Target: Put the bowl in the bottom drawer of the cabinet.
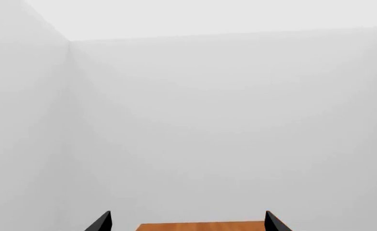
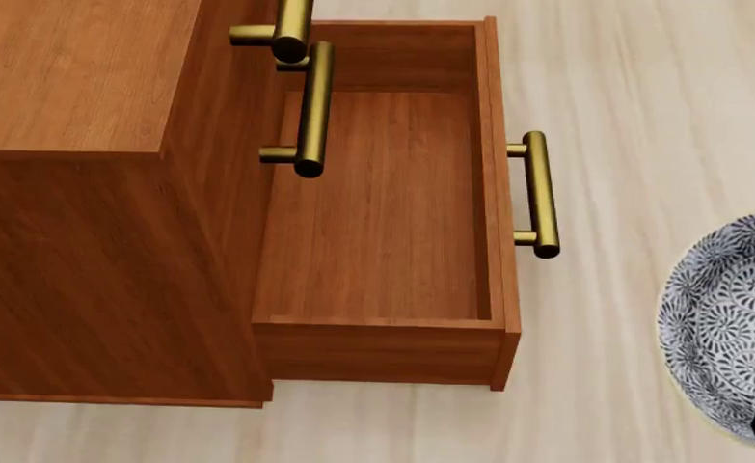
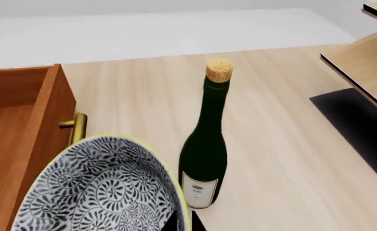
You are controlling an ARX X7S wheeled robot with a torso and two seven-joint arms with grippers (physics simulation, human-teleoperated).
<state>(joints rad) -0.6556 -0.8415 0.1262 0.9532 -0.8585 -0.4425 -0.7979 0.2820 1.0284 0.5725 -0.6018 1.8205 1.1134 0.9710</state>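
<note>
The bowl (image 2: pixel 735 326) sits at the lower right of the head view, pinched at its rim by the right gripper (image 3: pixel 180 222). The bottom drawer (image 2: pixel 380 207) stands open left of it. A green bottle (image 3: pixel 205 150) has a pale label too small to read. The floor (image 2: pixel 647 116) is light wood. The left gripper (image 1: pixel 188 222) is spread wide, facing white walls.

Cabinet (image 2: pixel 81 193), left; bottom drawer (image 2: pixel 384 222) pulled open, interior bare; bowl (image 2: pixel 731 318) at right edge, apart from drawer, in right gripper.

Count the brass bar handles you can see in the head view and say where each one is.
3. One handle is on the front of the open bottom drawer; a second and a third sit on the cabinet's upper drawers. None seem hidden.
</note>
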